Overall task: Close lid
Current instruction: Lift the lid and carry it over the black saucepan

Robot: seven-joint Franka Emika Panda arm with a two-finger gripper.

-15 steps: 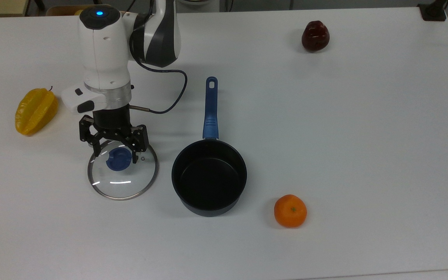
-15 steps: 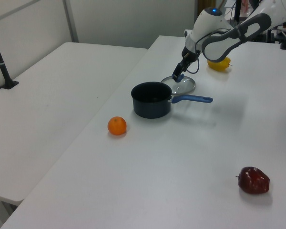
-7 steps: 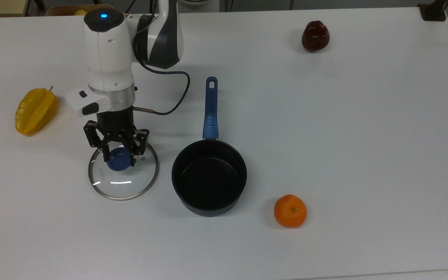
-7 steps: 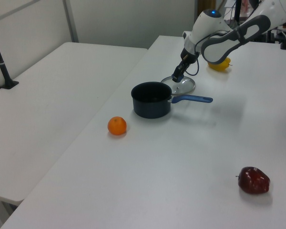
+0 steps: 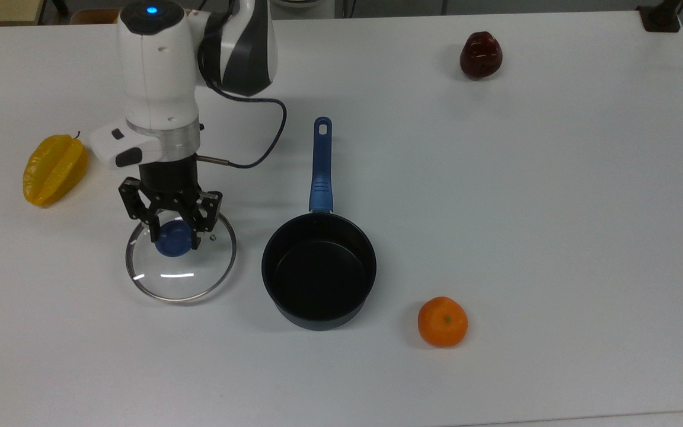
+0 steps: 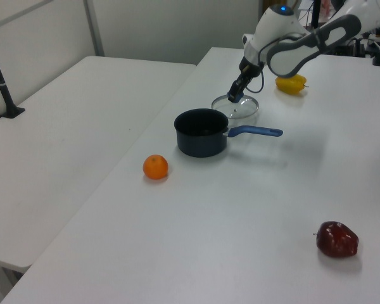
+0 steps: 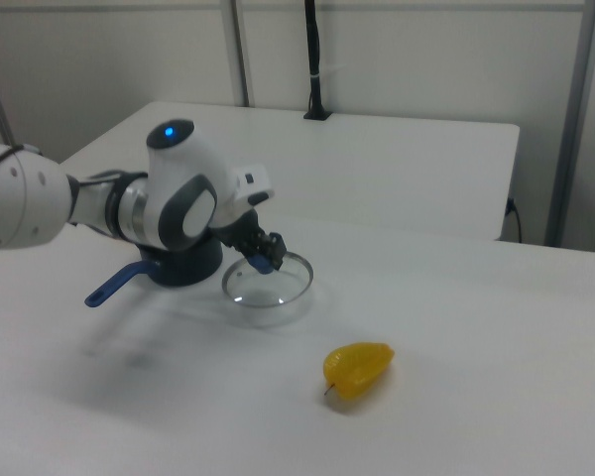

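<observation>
The lid (image 5: 182, 276) is round clear glass with a metal rim and a blue knob (image 5: 171, 243). My gripper (image 5: 174, 235) comes down from above and is shut on that knob. The lid hangs level, slightly off the white table, at the top view's left of the saucepan. The black saucepan (image 5: 318, 271) stands open and empty, its blue handle (image 5: 321, 166) pointing to the top view's top. In the left view the lid (image 6: 240, 111) hangs just behind the pan (image 6: 201, 132) under the gripper (image 6: 234, 99). The right view shows the gripper (image 7: 264, 261) holding the lid (image 7: 269, 286) above its shadow.
A yellow starfruit (image 5: 55, 169) lies left of the arm in the top view. An orange (image 5: 442, 321) sits at the lower right of the pan, and a dark red fruit (image 5: 481, 54) lies far back right. The table's front edge (image 5: 341, 418) runs along the bottom.
The fingers closed on the blue knob. The lid then rose off the table and shifted slightly toward the top view's left with the gripper.
</observation>
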